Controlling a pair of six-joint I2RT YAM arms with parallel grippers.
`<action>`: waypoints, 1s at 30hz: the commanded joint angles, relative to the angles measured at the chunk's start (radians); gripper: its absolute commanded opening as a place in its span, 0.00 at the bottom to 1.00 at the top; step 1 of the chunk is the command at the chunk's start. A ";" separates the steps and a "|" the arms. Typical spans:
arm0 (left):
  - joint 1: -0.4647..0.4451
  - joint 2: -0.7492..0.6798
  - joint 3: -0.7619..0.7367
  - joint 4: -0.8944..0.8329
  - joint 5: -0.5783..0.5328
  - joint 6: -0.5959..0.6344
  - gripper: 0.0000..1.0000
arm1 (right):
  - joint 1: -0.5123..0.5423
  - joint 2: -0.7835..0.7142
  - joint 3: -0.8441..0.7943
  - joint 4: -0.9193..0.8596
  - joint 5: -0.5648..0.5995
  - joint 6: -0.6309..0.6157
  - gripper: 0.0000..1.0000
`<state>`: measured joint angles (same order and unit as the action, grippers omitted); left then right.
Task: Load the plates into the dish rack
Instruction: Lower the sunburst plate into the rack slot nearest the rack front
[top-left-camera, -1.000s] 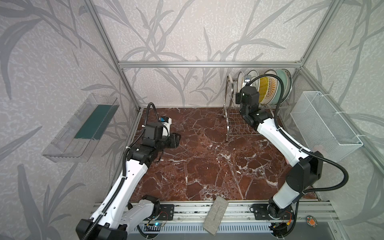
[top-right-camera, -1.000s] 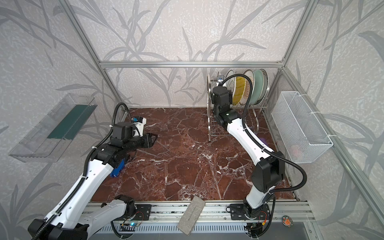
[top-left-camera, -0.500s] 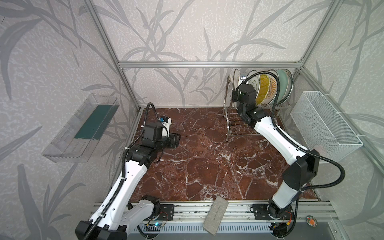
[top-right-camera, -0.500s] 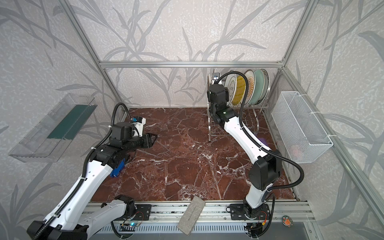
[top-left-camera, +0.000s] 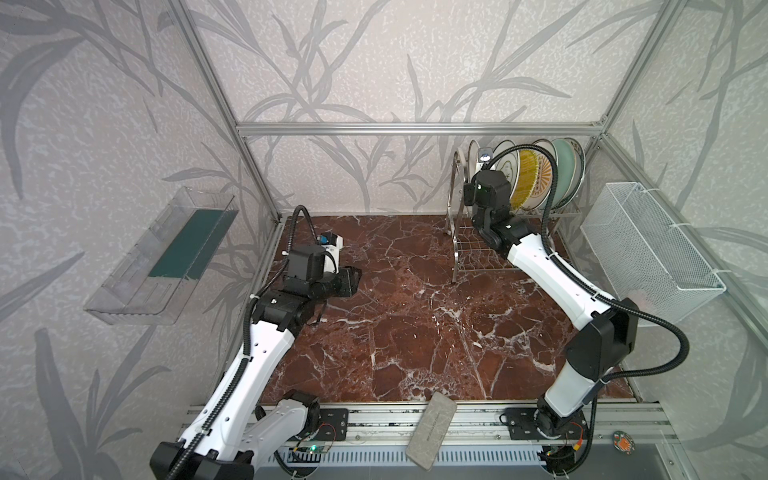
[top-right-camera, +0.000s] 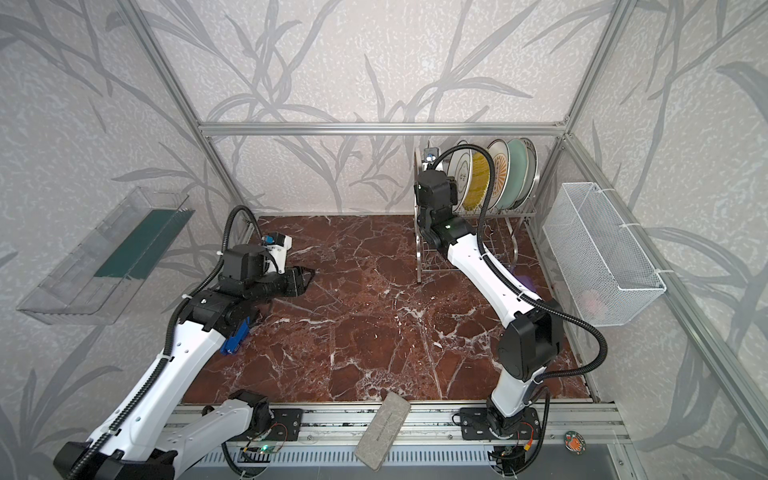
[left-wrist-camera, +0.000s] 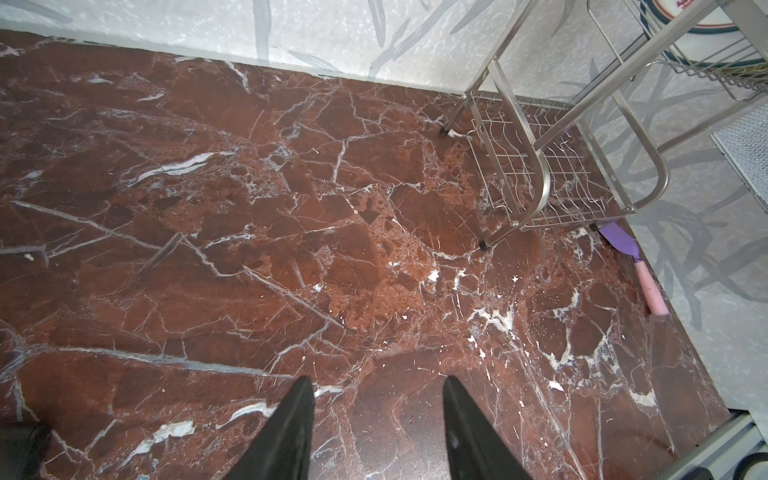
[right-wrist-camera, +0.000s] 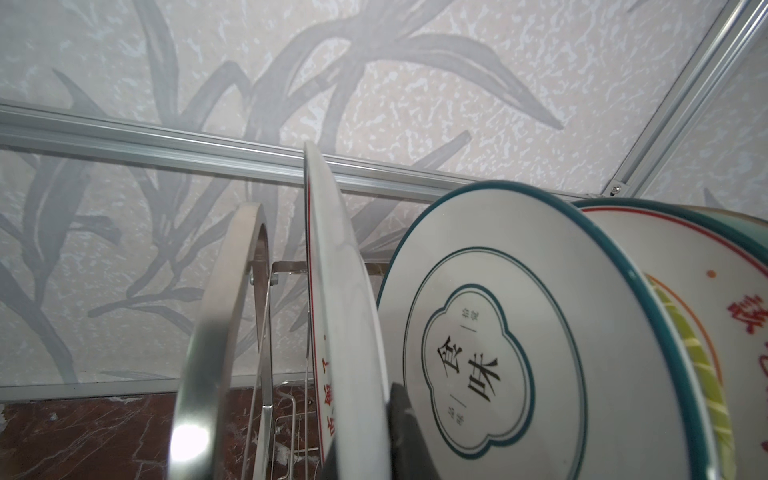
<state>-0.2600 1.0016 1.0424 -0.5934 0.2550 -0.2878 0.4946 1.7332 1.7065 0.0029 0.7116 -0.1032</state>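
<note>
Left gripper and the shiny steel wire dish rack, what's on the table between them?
Nothing: the left wrist view shows only bare red-brown marble tabletop between the open left gripper and the two-tier steel wire dish rack.

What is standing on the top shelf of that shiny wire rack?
Six plates on edge: a red-lined white plate pinched by the right gripper, then teal-rimmed, yellow, sunburst, mint and dark-patterned ones. The right arm covers parts of them.
</note>
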 joint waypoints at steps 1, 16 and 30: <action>-0.002 -0.019 -0.008 -0.008 0.006 0.014 0.49 | 0.002 -0.021 -0.012 0.062 0.031 0.007 0.00; -0.002 -0.019 -0.010 -0.004 -0.003 0.003 0.49 | 0.001 -0.021 -0.060 0.049 0.017 0.038 0.00; -0.002 -0.021 -0.010 -0.005 -0.002 -0.001 0.49 | -0.025 -0.054 -0.051 0.011 -0.050 0.067 0.36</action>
<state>-0.2600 1.0000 1.0424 -0.5934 0.2558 -0.2897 0.4778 1.7271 1.6554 0.0139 0.6792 -0.0486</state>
